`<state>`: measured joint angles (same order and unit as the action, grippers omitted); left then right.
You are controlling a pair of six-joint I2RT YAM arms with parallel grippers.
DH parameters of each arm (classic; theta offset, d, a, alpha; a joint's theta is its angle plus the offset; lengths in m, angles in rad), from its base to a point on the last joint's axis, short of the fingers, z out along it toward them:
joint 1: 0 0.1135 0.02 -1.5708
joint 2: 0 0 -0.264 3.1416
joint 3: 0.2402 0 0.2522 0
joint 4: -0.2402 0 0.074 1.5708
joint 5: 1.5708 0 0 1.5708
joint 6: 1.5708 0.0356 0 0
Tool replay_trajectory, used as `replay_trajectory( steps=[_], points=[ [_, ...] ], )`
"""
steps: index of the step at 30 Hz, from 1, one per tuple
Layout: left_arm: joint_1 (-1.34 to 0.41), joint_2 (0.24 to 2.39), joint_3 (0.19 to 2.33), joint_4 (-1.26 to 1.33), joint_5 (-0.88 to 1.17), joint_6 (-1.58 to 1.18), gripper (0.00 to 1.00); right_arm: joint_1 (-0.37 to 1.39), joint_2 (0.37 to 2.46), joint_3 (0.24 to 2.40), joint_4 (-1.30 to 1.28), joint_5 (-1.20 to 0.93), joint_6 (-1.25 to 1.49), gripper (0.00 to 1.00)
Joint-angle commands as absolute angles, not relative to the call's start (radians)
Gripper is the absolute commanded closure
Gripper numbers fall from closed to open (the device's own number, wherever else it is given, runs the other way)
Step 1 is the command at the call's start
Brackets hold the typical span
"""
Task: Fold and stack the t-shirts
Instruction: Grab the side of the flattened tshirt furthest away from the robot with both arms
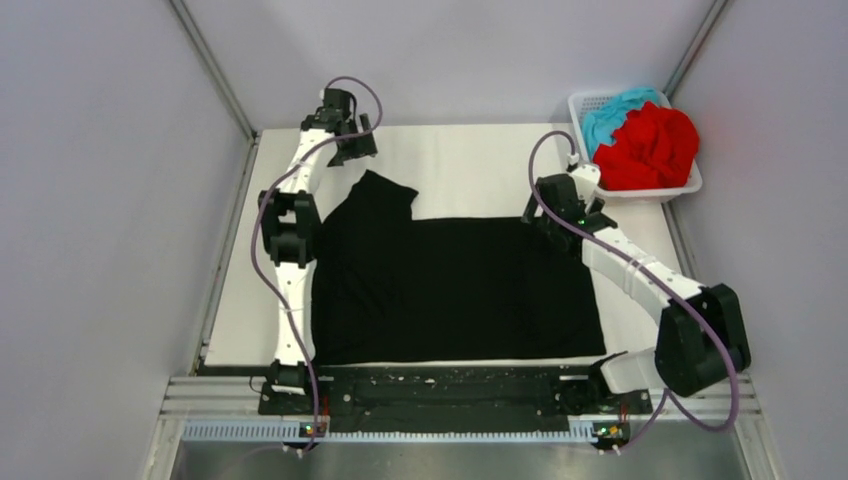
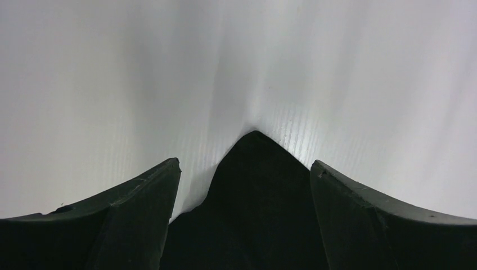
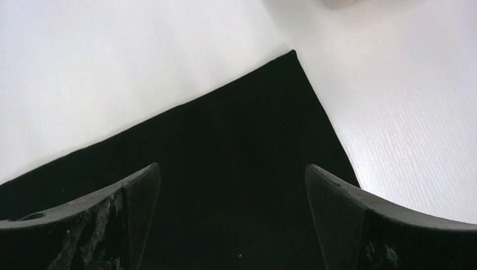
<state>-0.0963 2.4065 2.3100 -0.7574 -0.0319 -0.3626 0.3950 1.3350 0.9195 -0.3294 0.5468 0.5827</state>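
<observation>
Black shirt (image 1: pixel 450 290) lies flat on the table (image 1: pixel 470 160), front and centre, with both arms reaching to its far edge. The left gripper (image 1: pixel 352 148) sits at the far-left sleeve tip, jaws wide apart, and its wrist view shows the cloth point poking up between them with nothing pinched. The right gripper (image 1: pixel 553 215) sits over the far-right corner, jaws also spread and holding nothing.

I read this as the start of a later fold on the black shirt. Off its far-right corner, the red shirt (image 1: pixel 650 150) and teal shirt (image 1: pixel 610 110) wait bundled in the basket (image 1: pixel 690 185).

The next move calls for both grippers to drop onto that far edge and nip only the thin cloth off the flat table. They would need to lift together so the fold comes over straight.

Several things are hard to make out:
- How high each gripper hangs above the cloth.
- Any creases, the collar, or doubled layers in the black.
- The shirt's near-left side, which is behind the left arm.
- Its near hem, which merges with the dark rail.
- The teal shirt, mostly buried under the red.
</observation>
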Motion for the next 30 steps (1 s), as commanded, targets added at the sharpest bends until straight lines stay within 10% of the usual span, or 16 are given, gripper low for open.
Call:
replay_trajectory(
  steps=[1,19,30],
  points=[
    [-0.141,2.455,2.347,-0.74,-0.102,-0.312,0.11,0.369,1.405,0.997,-0.354,0.509,0.561,0.01],
    [-0.19,2.568,2.364,-0.826,-0.247,-0.379,0.33,0.34,1.377,0.919,-0.367,0.43,0.601,0.02],
    [-0.193,2.587,2.364,-0.841,-0.222,-0.361,0.81,0.339,1.363,0.895,-0.372,0.447,0.618,0.03]
  ],
)
